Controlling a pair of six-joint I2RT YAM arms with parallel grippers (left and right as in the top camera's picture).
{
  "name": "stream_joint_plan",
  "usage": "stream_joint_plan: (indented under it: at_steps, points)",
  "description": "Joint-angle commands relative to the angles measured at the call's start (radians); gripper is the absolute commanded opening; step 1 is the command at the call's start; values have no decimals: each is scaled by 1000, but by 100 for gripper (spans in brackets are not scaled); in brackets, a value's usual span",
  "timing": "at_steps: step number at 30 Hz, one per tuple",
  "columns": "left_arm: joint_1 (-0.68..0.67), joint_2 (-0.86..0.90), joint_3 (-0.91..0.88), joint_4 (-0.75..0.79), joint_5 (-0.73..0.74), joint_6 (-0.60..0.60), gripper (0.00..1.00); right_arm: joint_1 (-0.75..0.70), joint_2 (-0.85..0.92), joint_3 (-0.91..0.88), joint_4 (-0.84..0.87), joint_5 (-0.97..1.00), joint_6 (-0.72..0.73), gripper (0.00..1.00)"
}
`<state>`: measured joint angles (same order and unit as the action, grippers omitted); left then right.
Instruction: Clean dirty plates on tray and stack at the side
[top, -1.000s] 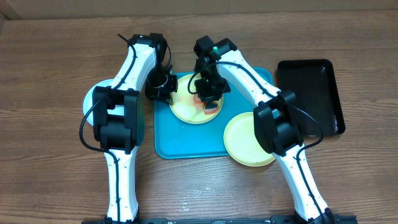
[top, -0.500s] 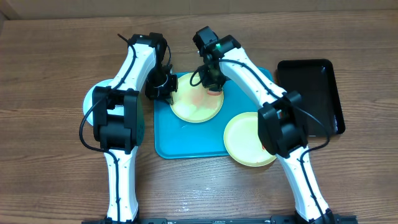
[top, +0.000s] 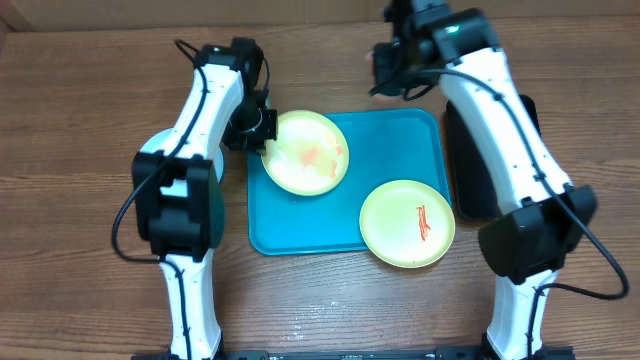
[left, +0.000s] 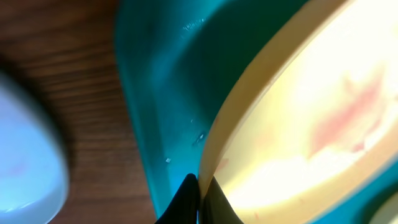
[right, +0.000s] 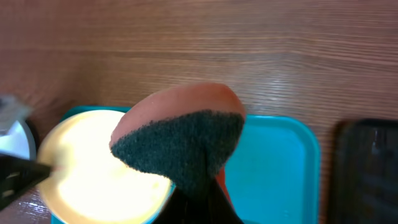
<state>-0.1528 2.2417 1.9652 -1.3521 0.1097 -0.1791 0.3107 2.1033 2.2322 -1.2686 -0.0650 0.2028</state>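
A pale yellow plate (top: 305, 152) with faint orange smears is being lifted over the back left of the turquoise tray (top: 300, 220). My left gripper (top: 257, 128) is shut on its left rim. In the left wrist view the black fingertips (left: 186, 200) pinch that plate's (left: 311, 112) edge over the tray (left: 155, 93). My right gripper (top: 388, 72) hovers beyond the tray's far edge, shut on an orange and dark green sponge (right: 180, 137). A second yellow plate (top: 407, 222) with a red smear overlaps the tray's front right corner. A pale blue plate (top: 145, 160) lies left of the tray, half under my left arm.
A glossy black tray (top: 468, 175) sits to the right of the turquoise one, largely covered by my right arm; the right wrist view shows its corner (right: 367, 168). Bare wooden table surrounds everything.
My right gripper has lifted the sponge off the yellow plate and swung back and right, past the tray's far edge. The left gripper keeps its hold on the plate rim.
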Motion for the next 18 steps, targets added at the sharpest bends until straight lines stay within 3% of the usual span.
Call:
stream_joint_plan:
  at_steps: [1, 8, 18]
  points:
    - [1, -102, 1, 3, -64, 19, 4, -66, -35, 9, -10, -86, 8, 4]
    - [-29, -198, 1, -2, -243, -6, 4, -158, -35, 8, -24, -132, 8, 4]
    - [-209, -254, 1, -74, -733, -201, 4, -174, -35, 8, -20, -126, 7, 4]
